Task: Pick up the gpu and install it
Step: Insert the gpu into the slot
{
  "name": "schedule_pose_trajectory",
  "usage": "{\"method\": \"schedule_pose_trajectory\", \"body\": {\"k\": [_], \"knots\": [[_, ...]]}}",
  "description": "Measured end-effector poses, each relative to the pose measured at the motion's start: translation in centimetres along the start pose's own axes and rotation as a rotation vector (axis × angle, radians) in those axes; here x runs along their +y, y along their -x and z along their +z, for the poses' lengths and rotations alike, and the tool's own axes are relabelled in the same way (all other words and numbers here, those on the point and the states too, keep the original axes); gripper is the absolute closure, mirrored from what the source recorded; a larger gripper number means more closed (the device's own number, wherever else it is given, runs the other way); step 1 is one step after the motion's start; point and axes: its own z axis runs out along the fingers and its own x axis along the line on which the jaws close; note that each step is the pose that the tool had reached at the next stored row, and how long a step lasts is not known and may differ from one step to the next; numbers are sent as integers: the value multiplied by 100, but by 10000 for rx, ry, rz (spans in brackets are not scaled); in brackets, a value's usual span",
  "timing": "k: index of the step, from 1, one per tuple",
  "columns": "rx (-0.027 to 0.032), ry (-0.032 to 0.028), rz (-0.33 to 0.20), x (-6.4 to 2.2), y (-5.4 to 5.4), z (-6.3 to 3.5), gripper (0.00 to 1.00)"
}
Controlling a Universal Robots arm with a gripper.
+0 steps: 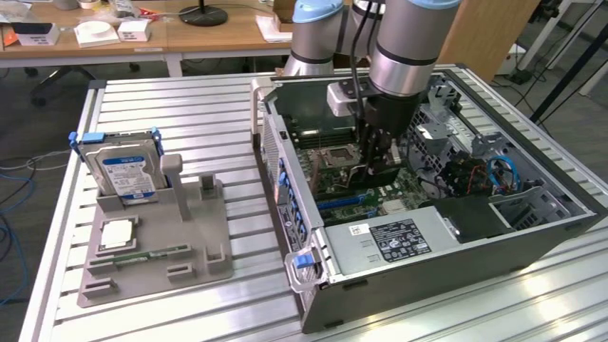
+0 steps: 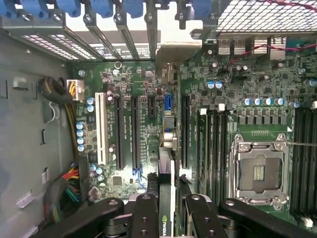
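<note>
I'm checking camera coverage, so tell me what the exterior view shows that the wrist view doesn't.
Exterior view alone: the grey parts stand with the blue-labelled hard drive, the slatted table, and the computer case from outside. Wrist view alone: the empty CPU socket close up and the white expansion slot. Both share the gripper closed on the gpu over the motherboard.

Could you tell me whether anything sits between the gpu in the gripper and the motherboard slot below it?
Nothing visible does. The gripper holds the gpu edge-on over the motherboard inside the open computer case, and the black expansion slots beside the card look bare.
</note>
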Motion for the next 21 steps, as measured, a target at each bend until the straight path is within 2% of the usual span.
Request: {"method": "schedule_pose_trajectory", "body": {"k": [16,21], "knots": [[0,0,-16,171,-44,78,74],[-1,0,-19,182,-45,104,74]]}}
